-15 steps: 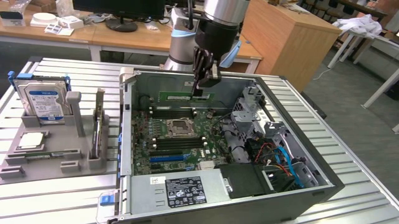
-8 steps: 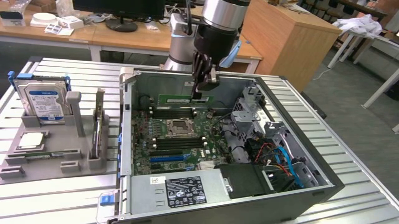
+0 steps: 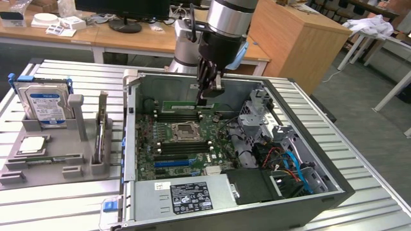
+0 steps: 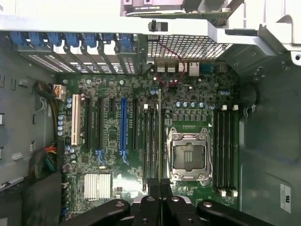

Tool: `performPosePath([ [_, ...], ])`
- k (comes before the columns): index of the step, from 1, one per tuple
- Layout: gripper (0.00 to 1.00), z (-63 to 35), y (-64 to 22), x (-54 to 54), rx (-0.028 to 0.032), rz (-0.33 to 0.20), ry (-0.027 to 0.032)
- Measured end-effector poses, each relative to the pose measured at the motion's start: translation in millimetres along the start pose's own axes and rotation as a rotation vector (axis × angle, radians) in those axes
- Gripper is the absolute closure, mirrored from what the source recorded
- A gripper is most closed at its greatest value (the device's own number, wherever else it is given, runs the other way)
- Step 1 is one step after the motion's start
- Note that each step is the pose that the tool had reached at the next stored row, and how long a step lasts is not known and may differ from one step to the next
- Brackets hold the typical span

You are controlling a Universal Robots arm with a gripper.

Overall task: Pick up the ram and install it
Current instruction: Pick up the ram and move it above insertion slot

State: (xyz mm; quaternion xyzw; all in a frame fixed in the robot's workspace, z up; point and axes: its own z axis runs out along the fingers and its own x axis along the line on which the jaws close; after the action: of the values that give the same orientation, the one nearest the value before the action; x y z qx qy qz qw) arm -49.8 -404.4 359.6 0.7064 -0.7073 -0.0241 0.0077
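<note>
I have the gripper (image 3: 209,99) clamped narrow on the ram (image 3: 184,103), which hangs edge-down inside the case (image 3: 276,214), low over the board's far slots. In the wrist view it reads as a thin line parallel to the black slots (image 4: 146,141) beside the socket (image 4: 189,155). I judge it is held this way to match a slot, though I cannot tell if it touches.

Silver arm (image 3: 226,19), blue cap (image 3: 240,54), blk gripper (image 3: 209,98).

We see an open computer case (image 3: 321,195) on the bench (image 3: 57,209), motherboard (image 4: 188,106) exposed; a hard drive (image 3: 44,103) stands upright beside it.
</note>
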Motion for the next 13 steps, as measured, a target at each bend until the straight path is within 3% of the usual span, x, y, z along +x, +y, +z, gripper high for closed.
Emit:
performPosePath([
  [5,0.88,5.6,-0.2,0.1,0.0001,0.002,-0.0001],
  [7,0.88,12.6,-0.6,0.3,0.0,0.004,-0.0001],
  [13,0.88,12.8,-5.7,0.3,-0.0003,0.004,-0.0001],
])
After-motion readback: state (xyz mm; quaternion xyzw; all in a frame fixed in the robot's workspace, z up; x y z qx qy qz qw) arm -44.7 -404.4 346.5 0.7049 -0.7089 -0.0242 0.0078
